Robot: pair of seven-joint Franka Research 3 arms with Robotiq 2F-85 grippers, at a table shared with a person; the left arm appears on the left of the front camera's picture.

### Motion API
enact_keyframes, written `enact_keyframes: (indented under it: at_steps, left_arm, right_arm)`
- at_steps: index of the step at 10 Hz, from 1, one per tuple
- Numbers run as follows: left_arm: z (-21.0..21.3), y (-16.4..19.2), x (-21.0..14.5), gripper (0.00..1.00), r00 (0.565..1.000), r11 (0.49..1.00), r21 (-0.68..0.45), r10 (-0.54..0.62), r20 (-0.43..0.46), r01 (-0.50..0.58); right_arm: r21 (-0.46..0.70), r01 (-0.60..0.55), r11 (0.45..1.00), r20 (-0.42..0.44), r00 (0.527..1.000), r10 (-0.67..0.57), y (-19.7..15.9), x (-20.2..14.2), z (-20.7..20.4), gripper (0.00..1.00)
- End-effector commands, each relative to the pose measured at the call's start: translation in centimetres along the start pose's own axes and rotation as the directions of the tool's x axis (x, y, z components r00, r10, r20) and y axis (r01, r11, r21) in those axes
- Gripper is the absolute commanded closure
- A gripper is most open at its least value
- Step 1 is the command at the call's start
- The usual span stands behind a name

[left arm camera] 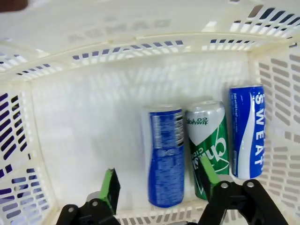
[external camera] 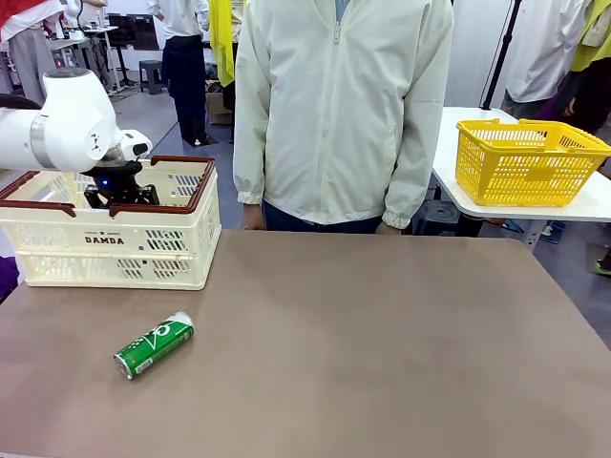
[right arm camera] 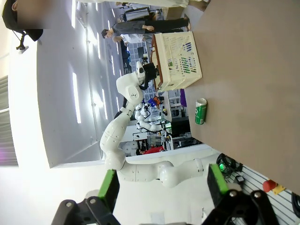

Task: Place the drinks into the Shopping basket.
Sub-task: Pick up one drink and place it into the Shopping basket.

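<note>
Left pincer (left arm camera: 159, 194) hangs inside the basket (external camera: 181, 243), jaws apart over three cans (left arm camera: 165, 154). Right pincer (right arm camera: 161, 190) is apart too, holding nothing. One green can (external camera: 154, 344) lies on the counter (external camera: 382, 343) and could roll away if nudged during the pickup.

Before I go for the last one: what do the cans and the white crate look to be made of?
Green can on the table: looks like thin metal, glossy printed wall, bare silver top. The three cans in the crate, for example the blue can, show the same sheen and silvery shoulders. Shopping basket: apparently rigid moulded plastic, matt cream with slotted perforations and a dark brown-red rim.
</note>
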State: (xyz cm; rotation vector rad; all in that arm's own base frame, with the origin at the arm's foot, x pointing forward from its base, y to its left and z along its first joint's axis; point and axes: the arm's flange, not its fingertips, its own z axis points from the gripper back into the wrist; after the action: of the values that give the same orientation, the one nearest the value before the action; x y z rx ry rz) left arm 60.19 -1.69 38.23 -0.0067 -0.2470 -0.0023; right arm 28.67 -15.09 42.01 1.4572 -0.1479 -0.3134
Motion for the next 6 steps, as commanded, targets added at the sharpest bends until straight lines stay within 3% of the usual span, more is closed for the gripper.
enact_keyframes:
  at_steps: [1,2,4,6]
  left_arm:
    - [1.4,-0.5,0.1,0.0,1.0,1.0,0.003,0.015,-0.003,-0.015]
    - [2.7,-1.0,-0.2,0.0,1.0,1.0,-0.02,0.009,0.007,-0.009]
    - [9.5,-0.9,-1.8,0.0,0.995,0.991,-0.113,0.078,0.061,-0.071]
    - [16.1,1.4,-3.1,0.0,0.993,0.959,-0.258,0.121,-0.001,-0.117]
  right_arm:
    - [0.0,-0.014,1.0,-0.009,1.0,0.014,0.1,-0.3,0.2,0.0]
    - [0.0,-0.014,1.0,-0.009,1.0,0.014,0.1,-0.3,0.2,0.0]
    - [0.0,-0.014,1.0,-0.009,1.0,0.014,0.1,-0.3,0.2,0.0]
    - [0.0,-0.014,1.0,-0.009,1.0,0.014,0.1,-0.3,0.2,0.0]
